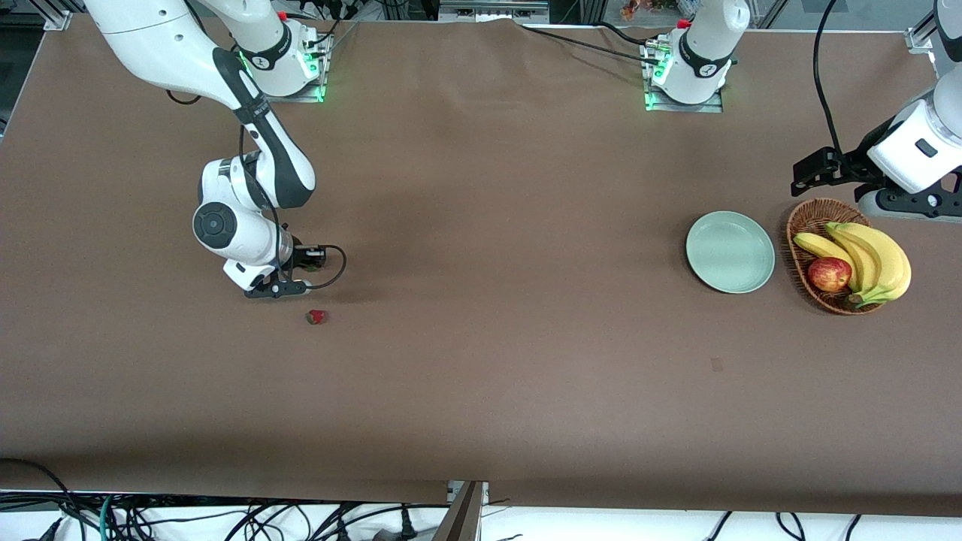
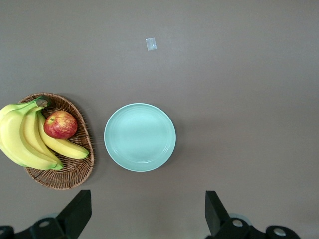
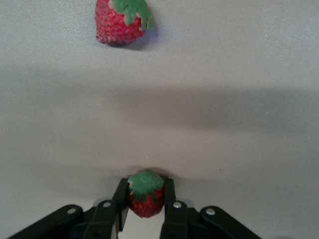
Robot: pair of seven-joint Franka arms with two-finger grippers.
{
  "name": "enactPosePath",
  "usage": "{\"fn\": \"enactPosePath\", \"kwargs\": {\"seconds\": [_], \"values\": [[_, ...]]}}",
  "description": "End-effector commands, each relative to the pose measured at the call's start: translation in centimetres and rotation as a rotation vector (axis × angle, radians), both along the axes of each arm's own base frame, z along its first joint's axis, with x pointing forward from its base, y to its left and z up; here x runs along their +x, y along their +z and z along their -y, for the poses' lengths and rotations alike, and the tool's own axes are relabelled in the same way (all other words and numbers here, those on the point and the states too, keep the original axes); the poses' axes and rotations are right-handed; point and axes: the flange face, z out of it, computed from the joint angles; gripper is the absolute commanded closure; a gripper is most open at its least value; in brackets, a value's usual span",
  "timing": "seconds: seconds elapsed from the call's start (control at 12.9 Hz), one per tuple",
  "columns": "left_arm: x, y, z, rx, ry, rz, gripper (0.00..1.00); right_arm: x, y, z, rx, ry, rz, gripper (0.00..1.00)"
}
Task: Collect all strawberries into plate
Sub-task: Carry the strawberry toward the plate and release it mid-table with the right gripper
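Strawberries lie toward the right arm's end of the counter (image 1: 481,376): one strawberry (image 3: 146,194) sits pinched in the right gripper's (image 3: 145,206) jaws, low over the counter, another berry (image 1: 316,317) loose just beside it. Left gripper (image 2: 144,214) waits with jaws spread near the bare plate (image 1: 730,251) and the basket (image 1: 804,225).

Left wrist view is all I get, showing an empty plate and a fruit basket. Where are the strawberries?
Observer: One strawberry is clamped in the right pincer, low at the right arm's end of the table.
Operator: Any others?
Observer: A second strawberry lies loose on the table beside that pincer.
Operator: And the third?
Observer: No view shows a third one.
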Motion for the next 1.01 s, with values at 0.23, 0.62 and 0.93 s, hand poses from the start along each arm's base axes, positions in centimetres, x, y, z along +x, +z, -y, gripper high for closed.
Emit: {"fn": "enactPosePath", "kwargs": {"seconds": [0.23, 0.62, 0.93], "values": [[0.0, 0.1, 0.2, -0.018, 0.004, 0.0, 0.0, 2.3, 6.9, -12.7, 0.055, -0.155, 0.031, 0.97], [0.0, 0.1, 0.2, -0.018, 0.004, 0.0, 0.0, 0.3, 7.5, -33.3, 0.129, -0.408, 0.059, 0.94], [0.0, 0.1, 0.2, -0.021, 0.005, 0.001, 0.0, -5.0, 4.9, -46.2, 0.317, -0.61, 0.1, 0.9]]}}
